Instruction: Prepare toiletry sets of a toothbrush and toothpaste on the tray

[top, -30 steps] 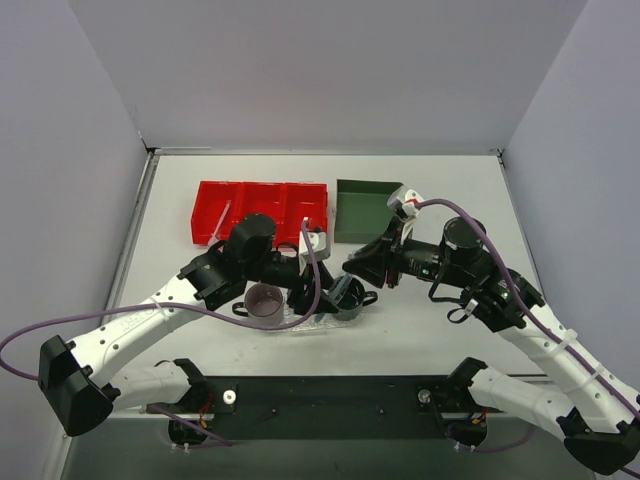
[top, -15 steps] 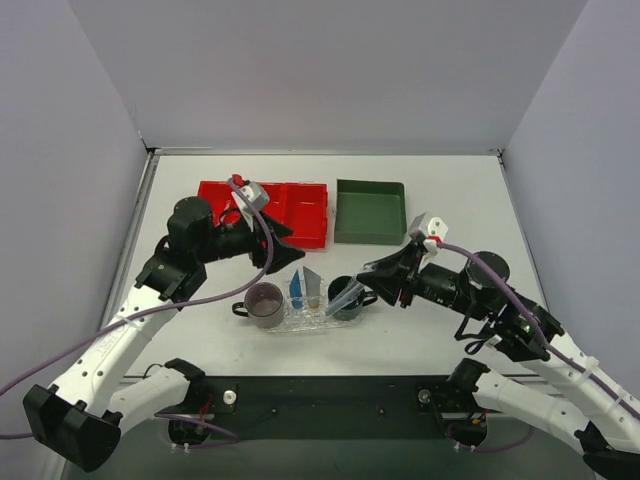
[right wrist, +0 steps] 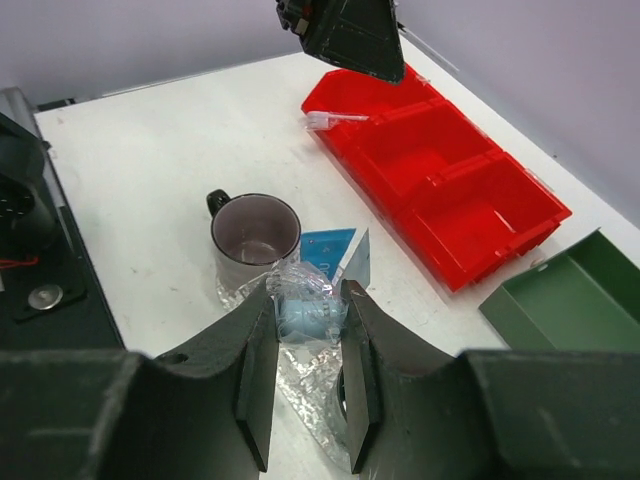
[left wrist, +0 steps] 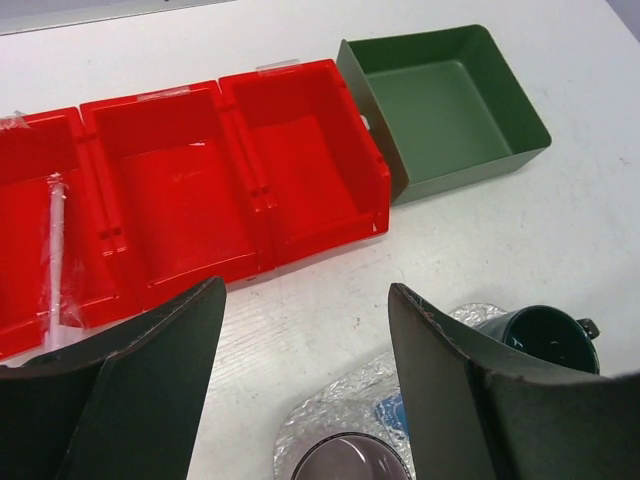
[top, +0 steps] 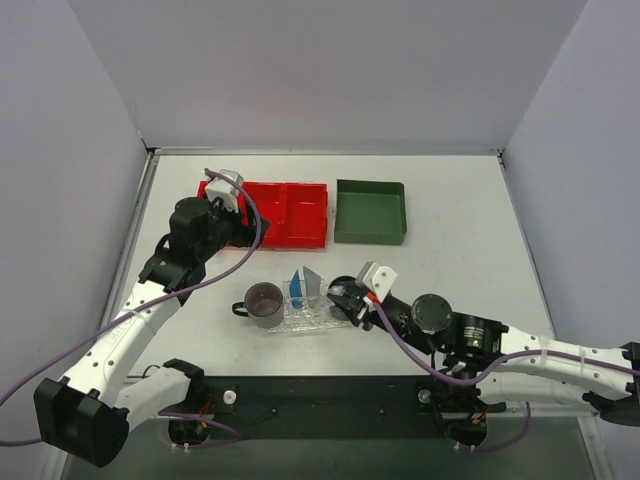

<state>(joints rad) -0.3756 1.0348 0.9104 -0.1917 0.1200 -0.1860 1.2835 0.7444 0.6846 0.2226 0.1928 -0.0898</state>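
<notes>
Top external view: both arms reach out over the white table [top: 450,200], the left toward the far left and the right low near the middle.
Left gripper [left wrist: 305,290]: fingers spread wide with nothing between them, held up by the left end of the red bin.
Right gripper [right wrist: 305,298]: fingers almost together, pinching the toothbrush from both sides.
Toothbrush [right wrist: 298,312]: light-blue, in crinkled clear wrap, held between the right fingers over the right part of the tray.
Toothpaste [top: 313,283]: white tube standing up at the middle of the tray, right against a second light-blue piece [top: 296,288].
Tray [top: 300,322]: clear and bumpy, lying near the front edge of the table.
Mug [right wrist: 257,235]: greyish, upright, at the tray's left end.
Dark green cup [left wrist: 540,335]: upright at the tray's right end, under the right gripper.
Red bin [left wrist: 300,160]: three compartments, with a slim white piece in clear wrap [left wrist: 55,250] lying in the left one.
Dark green bin [left wrist: 450,110]: square, just beside the red bin's right end.
</notes>
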